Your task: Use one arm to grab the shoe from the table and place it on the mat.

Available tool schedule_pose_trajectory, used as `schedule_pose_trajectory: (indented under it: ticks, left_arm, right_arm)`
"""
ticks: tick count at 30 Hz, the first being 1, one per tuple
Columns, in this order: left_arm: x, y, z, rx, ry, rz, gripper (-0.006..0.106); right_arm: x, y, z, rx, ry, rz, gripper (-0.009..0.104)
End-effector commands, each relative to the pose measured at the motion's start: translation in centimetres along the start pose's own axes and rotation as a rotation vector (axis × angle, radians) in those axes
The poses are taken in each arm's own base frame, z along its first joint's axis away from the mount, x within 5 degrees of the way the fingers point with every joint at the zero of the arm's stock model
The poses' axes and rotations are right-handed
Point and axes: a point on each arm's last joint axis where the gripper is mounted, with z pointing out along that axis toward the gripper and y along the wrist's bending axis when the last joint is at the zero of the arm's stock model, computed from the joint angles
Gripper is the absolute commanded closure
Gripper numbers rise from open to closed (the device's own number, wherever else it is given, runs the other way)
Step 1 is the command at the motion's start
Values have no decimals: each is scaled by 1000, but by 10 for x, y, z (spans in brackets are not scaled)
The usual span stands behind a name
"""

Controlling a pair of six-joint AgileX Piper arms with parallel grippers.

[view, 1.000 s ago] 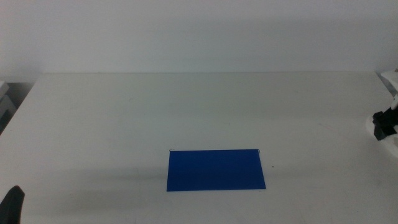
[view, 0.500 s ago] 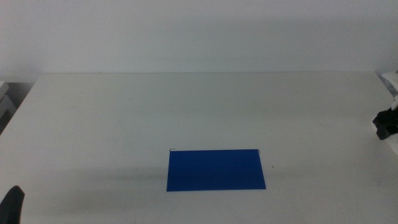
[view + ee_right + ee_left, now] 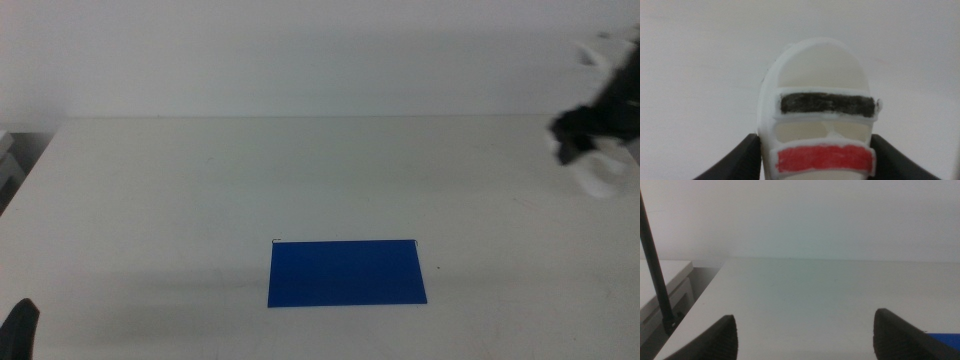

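The white shoe (image 3: 820, 125), with a black and a red strap showing, sits between the jaws of my right gripper (image 3: 815, 150), which is shut on it. In the middle view that right gripper (image 3: 585, 140) is a blurred dark shape at the far right, above the table (image 3: 200, 180), with the white shoe (image 3: 602, 180) hanging under it. The dark-blue mat (image 3: 347, 272) lies flat near the table's front centre, well to the left of the shoe. My left gripper (image 3: 805, 332) waits open at the front left corner, holding nothing.
A black cable (image 3: 655, 275) and a grey-white side unit (image 3: 660, 295) stand beyond the table's left edge. A corner of the mat (image 3: 945, 341) shows in the left wrist view. The left gripper's tip (image 3: 20, 330) pokes in at the bottom left.
My right gripper has risen from the table's right edge and swung up and slightly left, carrying the shoe. The left arm and the mat have not moved.
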Motion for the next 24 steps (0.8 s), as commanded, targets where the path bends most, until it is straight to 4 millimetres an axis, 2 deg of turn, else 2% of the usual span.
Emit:
schedule_pose_trajectory:
  ticks: [1,7,11,15,19,24]
  left_arm:
    - [-5,-2,-1,21,-83,-6,8]
    - [-5,-2,-1,21,-83,-6,8]
    - [-5,-2,-1,21,-83,-6,8]
    - [-5,-2,-1,21,-83,-6,8]
    - [-5,-2,-1,21,-83,-6,8]
    - [-5,-2,-1,21,-83,-6,8]
  right_arm:
    - [-12,27,-42,-4,-100,-24,99]
    - [-22,115,-51,-60,-119,-97,99]
    - [-21,175,-44,-77,-81,-156,99]
    - [-15,224,-35,-92,-42,-193,99]
    - [-6,253,-18,-101,0,-209,99]
    - [-1,265,-2,-99,36,-232,99]
